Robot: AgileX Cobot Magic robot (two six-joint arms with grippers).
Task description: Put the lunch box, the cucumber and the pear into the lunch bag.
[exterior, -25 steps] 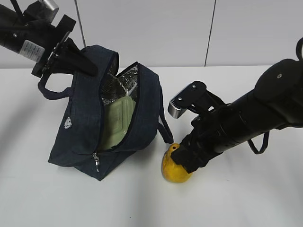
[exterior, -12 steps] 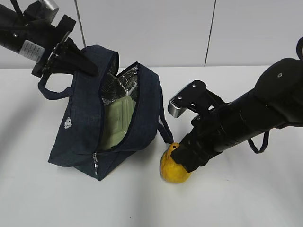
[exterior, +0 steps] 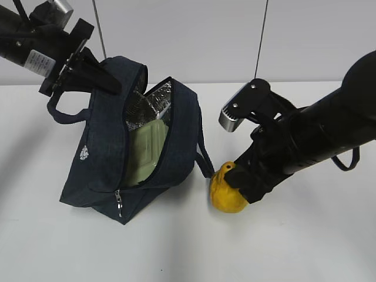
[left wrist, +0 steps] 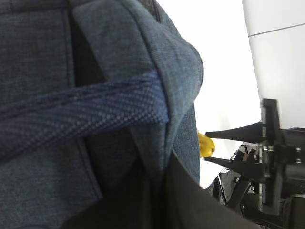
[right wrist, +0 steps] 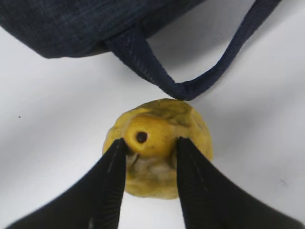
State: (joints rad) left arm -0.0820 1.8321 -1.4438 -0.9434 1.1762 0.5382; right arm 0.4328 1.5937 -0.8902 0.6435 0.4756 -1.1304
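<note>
While the left gripper (exterior: 97, 73) is clamping the bag's (exterior: 103, 147) rim at upper left, the right gripper (right wrist: 148, 160), jaws pinching the pear (exterior: 228, 192), is lifting it, lower centre.

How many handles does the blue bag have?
2. One handle loops at the lunch bag's upper left by the left gripper; the other handle lies on the table beside the pear.
</note>
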